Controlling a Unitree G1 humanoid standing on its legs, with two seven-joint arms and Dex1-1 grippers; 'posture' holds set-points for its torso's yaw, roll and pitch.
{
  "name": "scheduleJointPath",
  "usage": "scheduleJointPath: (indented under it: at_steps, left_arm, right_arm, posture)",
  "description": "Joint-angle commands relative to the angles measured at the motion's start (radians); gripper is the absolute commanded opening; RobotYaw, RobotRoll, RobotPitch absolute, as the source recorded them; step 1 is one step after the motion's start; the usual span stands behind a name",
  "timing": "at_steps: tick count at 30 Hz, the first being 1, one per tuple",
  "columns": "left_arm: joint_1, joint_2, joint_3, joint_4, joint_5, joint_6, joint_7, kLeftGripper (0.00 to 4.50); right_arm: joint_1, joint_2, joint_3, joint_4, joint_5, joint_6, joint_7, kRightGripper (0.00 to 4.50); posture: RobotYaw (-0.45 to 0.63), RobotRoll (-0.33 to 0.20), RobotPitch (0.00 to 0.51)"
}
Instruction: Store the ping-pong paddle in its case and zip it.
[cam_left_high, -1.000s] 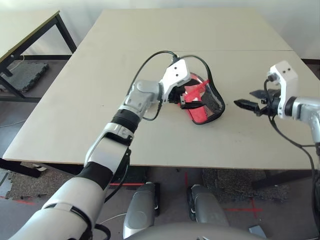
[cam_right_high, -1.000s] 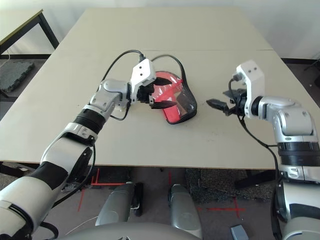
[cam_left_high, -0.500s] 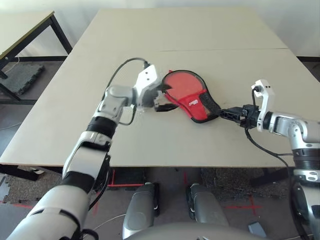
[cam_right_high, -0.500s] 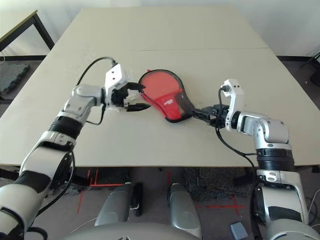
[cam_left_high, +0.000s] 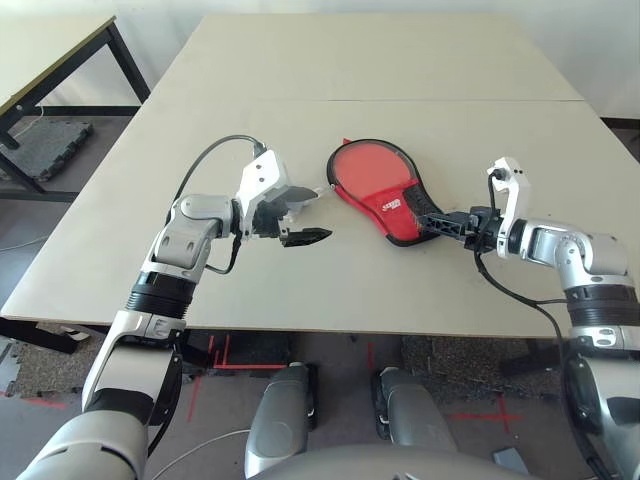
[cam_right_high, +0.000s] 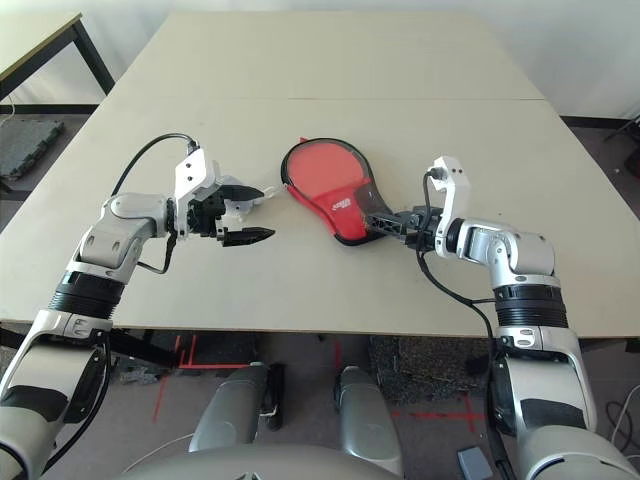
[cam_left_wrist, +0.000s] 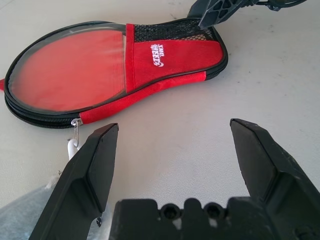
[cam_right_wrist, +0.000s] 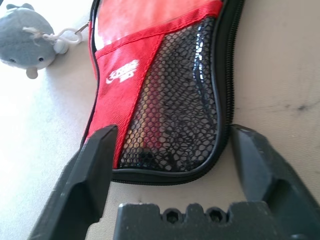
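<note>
The red case (cam_left_high: 378, 190) lies flat mid-table, its black zipper edging closed as far as I can see. Its grey-blue plush charm (cam_right_wrist: 27, 37) rests on the table off the round end. The ping-pong paddle is inside, its red face showing through the clear window. My left gripper (cam_left_high: 318, 213) hovers open a little left of the round end and holds nothing; the zipper pull (cam_left_wrist: 76, 125) lies just beyond one finger. My right gripper (cam_right_wrist: 173, 131) is at the narrow end. Its jaws stand wide, one finger on each side of the black mesh pocket (cam_right_wrist: 175, 105).
The beige table (cam_left_high: 330, 290) has bare room around the case, and a seam crosses it behind. Its front edge runs close below both arms. A second table (cam_left_high: 45, 55) stands to the far left, with a dark floor mat (cam_left_high: 45, 145) under it.
The left gripper let go of the case and drew back to the left. The case, first lifted and gaping, now lies flat. The right gripper moved in to its narrow end.
</note>
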Motion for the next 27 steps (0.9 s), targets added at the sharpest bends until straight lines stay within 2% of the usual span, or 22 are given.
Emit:
scheduleJointPath:
  at_steps: [1,7,10,19,27]
  left_arm:
    - [-0.005,0.008,-0.004,-0.011,-0.006,0.004,0.004,4.5]
    - [-0.009,0.006,-0.006,-0.002,-0.003,-0.006,0.007,4.5]
    - [-0.008,0.007,-0.006,0.004,-0.002,-0.013,0.006,4.5]
    - [-0.01,0.019,0.0,0.075,0.003,-0.05,-0.001,4.5]
    - [-0.011,0.011,0.004,0.103,-0.002,-0.065,0.006,4.5]
  right_arm:
    - [0.012,0.013,0.015,0.017,0.006,0.032,-0.005,3.23]
    - [0.027,0.011,0.006,-0.004,0.014,0.046,-0.014,0.95]
    - [0.031,0.011,0.005,-0.014,0.018,0.054,-0.016,0.02]
    - [0.079,-0.002,-0.021,-0.084,0.053,0.119,-0.023,0.02]
    - [0.207,-0.027,-0.038,-0.223,0.101,0.184,-0.041,0.02]
  posture:
    - [0.13,0.0,0.13]
    - [0.12,0.0,0.128]
    - [0.12,0.0,0.128]
    - [0.11,0.0,0.124]
    - [0.09,0.0,0.125]
